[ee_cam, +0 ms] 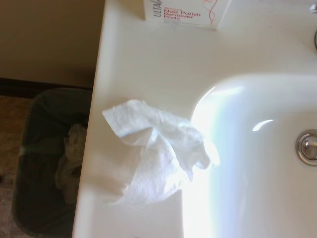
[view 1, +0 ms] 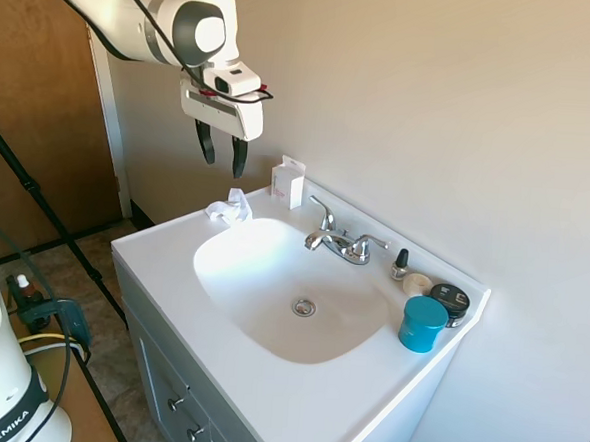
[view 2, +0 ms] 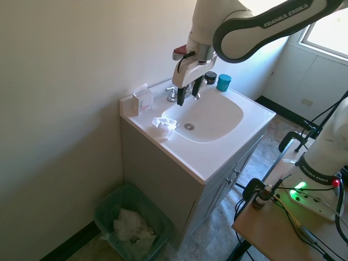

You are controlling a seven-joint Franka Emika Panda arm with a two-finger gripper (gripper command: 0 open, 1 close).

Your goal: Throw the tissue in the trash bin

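On the white vanity top (view 1: 293, 411), at the basin's (view 1: 281, 280) 10 o'clock rim in the first exterior view, lies the tissue (view 1: 227, 211), crumpled, white, untouched; gripper (view 1: 221, 156) hovers above it in the air, fingers apart at a narrow gap, holding nothing; white nail polish remover pads box (view 1: 287, 182) stands upright just beside the tissue, toward the wall; chrome faucet (view 1: 342, 242) behind the basin; teal jar (view 1: 423, 323), black tin (view 1: 452, 299) and small nail polish bottle (view 1: 401, 263) at the counter's far corner; trash bin (view 2: 130, 225) on the floor beside the vanity, already holding crumpled paper; wrist view shows tissue (ee_cam: 158, 153) at the counter edge, bin (ee_cam: 49, 163) below.
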